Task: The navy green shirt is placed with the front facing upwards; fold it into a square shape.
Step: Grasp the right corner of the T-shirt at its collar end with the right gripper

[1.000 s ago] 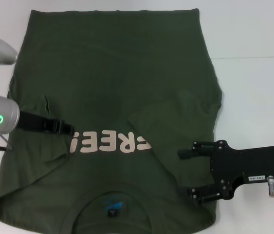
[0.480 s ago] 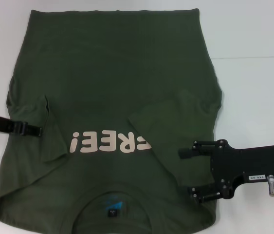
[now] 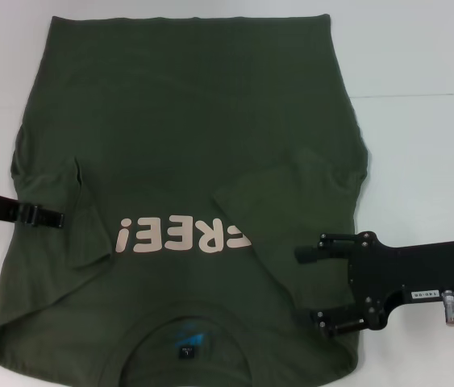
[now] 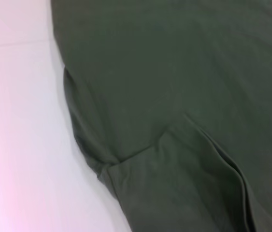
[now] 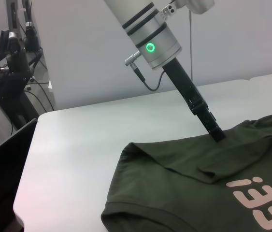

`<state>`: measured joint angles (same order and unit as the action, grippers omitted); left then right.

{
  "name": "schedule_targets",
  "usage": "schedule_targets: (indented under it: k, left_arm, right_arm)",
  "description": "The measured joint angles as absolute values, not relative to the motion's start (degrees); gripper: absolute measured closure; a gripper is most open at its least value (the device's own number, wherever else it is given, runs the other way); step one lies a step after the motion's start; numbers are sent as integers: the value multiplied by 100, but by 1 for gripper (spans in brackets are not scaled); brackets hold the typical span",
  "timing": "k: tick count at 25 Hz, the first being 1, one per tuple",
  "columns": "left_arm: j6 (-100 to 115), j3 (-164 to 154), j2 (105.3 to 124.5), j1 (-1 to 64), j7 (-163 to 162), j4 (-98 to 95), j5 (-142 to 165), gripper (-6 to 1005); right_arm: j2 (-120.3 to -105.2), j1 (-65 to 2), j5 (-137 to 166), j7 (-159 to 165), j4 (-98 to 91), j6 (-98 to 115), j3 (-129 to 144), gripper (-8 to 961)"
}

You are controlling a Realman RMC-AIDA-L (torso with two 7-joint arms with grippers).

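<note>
left claw (image 3: 49,218) open, right claw (image 3: 311,289) agape

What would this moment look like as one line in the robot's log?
shirt: flat, print up, both sleeves folded in | left gripper: at shirt's left edge | right gripper: open, over right side near collar

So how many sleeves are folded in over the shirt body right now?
2. The left sleeve lies folded inward beside the left gripper; the right sleeve lies folded over the chest of the navy green shirt, just ahead of the right gripper.
</note>
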<state>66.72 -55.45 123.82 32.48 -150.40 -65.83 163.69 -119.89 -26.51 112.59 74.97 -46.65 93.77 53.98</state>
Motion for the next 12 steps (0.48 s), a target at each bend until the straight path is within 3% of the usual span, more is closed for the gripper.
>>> schedule_targets:
  k: [12]
  left_arm:
    - [6309, -6001, 12384, 3134, -15029, -6609, 16380, 52]
  right_arm:
    - [-11988, -2645, 11259, 7497, -4625, 9378, 5396, 41]
